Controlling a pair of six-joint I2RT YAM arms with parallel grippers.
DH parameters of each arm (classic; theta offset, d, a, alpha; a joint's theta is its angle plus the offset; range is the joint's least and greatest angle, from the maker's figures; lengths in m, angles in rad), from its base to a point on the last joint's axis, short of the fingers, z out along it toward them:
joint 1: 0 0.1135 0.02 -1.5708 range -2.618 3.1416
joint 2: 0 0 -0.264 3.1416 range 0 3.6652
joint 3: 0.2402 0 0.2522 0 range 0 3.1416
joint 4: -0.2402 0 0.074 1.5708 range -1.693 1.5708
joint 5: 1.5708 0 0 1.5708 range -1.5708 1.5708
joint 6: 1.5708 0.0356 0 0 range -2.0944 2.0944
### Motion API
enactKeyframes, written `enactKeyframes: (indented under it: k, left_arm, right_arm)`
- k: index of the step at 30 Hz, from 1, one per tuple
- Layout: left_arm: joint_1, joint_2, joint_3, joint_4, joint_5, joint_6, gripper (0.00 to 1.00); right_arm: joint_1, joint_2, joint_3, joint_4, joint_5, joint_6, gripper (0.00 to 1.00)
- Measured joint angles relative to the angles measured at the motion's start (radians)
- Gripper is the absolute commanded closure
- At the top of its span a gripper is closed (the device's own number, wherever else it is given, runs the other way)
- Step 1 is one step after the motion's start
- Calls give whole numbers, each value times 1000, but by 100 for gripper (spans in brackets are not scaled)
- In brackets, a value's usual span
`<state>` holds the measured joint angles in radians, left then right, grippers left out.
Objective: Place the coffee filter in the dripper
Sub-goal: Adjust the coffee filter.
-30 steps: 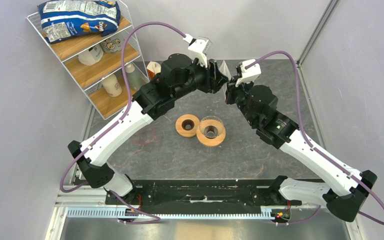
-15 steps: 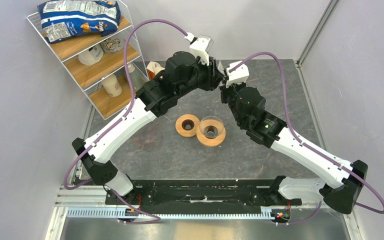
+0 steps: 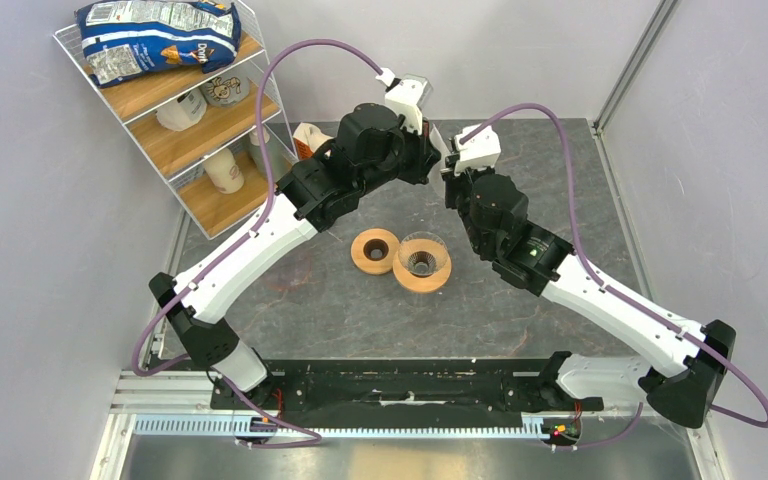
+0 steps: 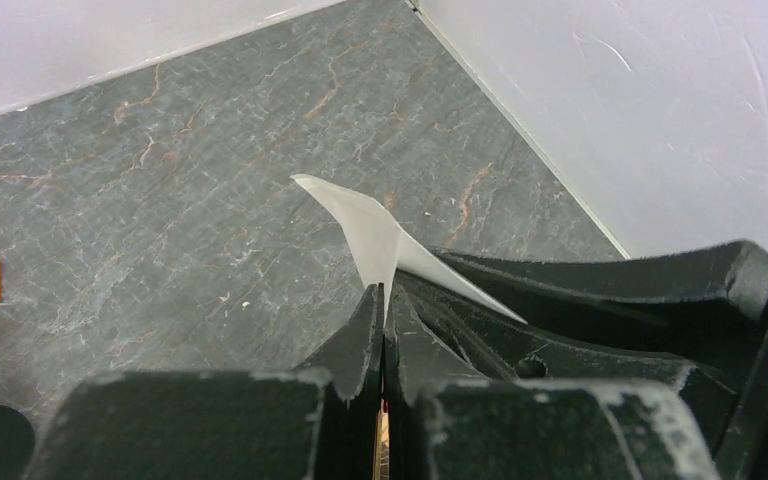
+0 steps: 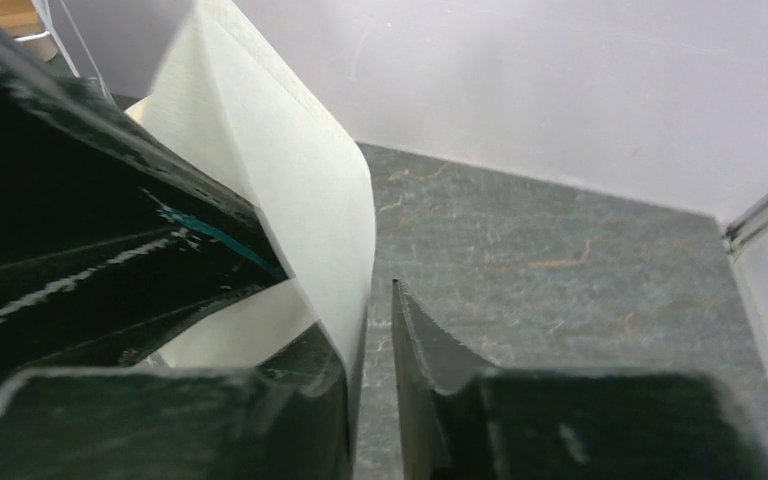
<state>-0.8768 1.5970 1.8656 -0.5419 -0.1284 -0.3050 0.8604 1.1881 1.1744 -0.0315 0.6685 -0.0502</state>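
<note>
The coffee filter [image 4: 370,225], a thin cream-white paper cone, is held up above the back of the table. My left gripper [image 4: 383,290] is shut on its lower edge. In the right wrist view the filter [image 5: 280,180] lies against the left finger of my right gripper [image 5: 375,310], whose jaws stand slightly open with bare table showing through the gap. From above, both grippers meet at the back, left gripper [image 3: 436,158] and right gripper [image 3: 450,178]. The dripper [image 3: 421,261], a glass cone in a wooden collar, stands mid-table in front of them.
A bare wooden ring [image 3: 375,250] lies just left of the dripper. An orange-and-white packet [image 3: 306,138] stands behind the left arm. A wire shelf [image 3: 175,110] with a chip bag and bottles fills the back left corner. Walls close the back and right.
My left gripper has closed onto the coffee filter. My right gripper, shut on it before, has parted its jaws. The right arm has drifted slightly left, the left arm slightly right.
</note>
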Motion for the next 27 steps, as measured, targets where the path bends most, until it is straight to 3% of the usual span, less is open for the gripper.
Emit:
enactKeyframes:
  k: [5, 11, 18, 27]
  left_arm:
    - [0, -1, 0, -3, 2, 11, 98]
    - [0, -1, 0, -8, 16, 23, 98]
    - [0, -1, 0, -39, 35, 31, 98]
    - [0, -1, 0, -77, 35, 53, 98]
  right_arm:
    - [-16, 0, 18, -70, 19, 73, 63]
    - [-40, -6, 32, -124, 6, 130, 63]
    - [-79, -11, 68, -197, -108, 151, 48]
    - [-79, -4, 195, -359, -254, 73, 58]
